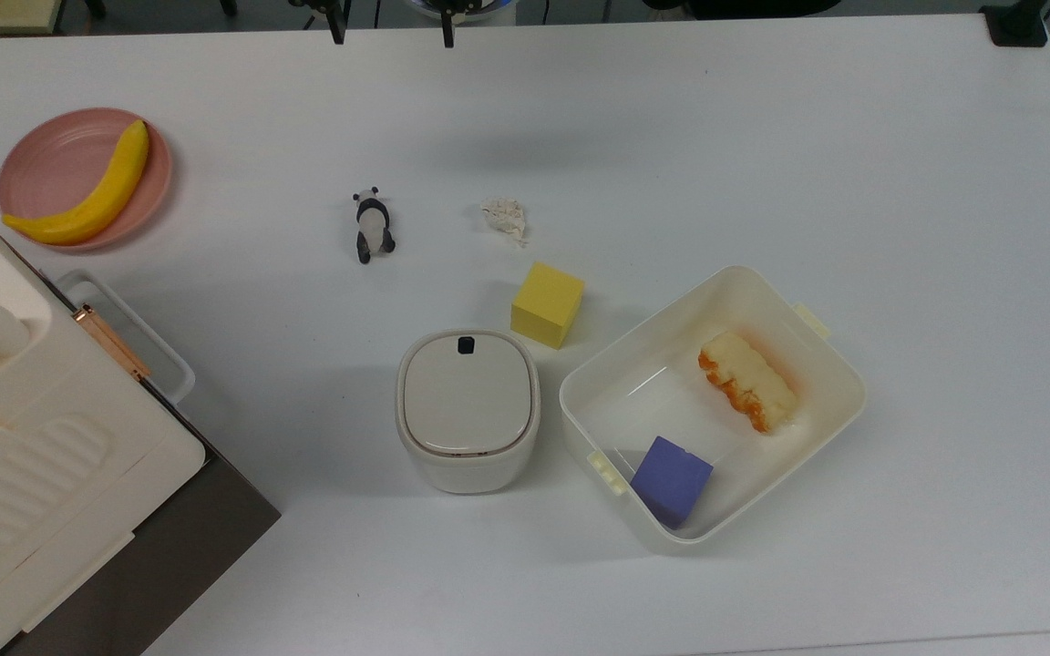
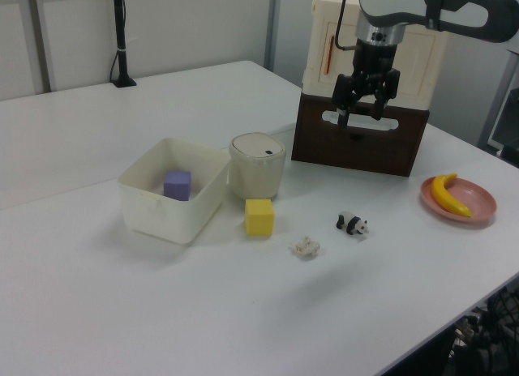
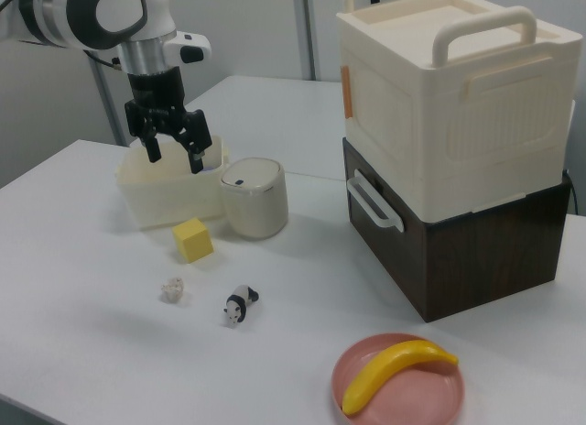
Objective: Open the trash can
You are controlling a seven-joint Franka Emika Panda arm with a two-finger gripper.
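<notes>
The trash can (image 1: 468, 410) is a small cream-white rounded bin standing mid-table with its beige lid shut flat; the black button (image 1: 466, 344) sits at the lid's edge toward the top view's top. It stands beside the white tub in the left view (image 2: 258, 165) and the right view (image 3: 254, 198). My gripper (image 1: 392, 38) hangs open and empty at the top view's upper edge, well apart from the bin. In the left view the gripper (image 2: 359, 117) is high above the table, in front of the stacked boxes. In the right view the gripper (image 3: 175, 158) hovers above the tub.
A white tub (image 1: 653, 392) beside the bin holds a purple cube (image 1: 671, 480) and a bread piece (image 1: 747, 380). A yellow cube (image 1: 548, 304), crumpled paper (image 1: 504, 216) and a panda figure (image 1: 372, 225) lie nearby. A pink plate (image 1: 42, 164) carries a banana (image 1: 92, 196). A big cream box (image 1: 33, 456) stands at the top view's left.
</notes>
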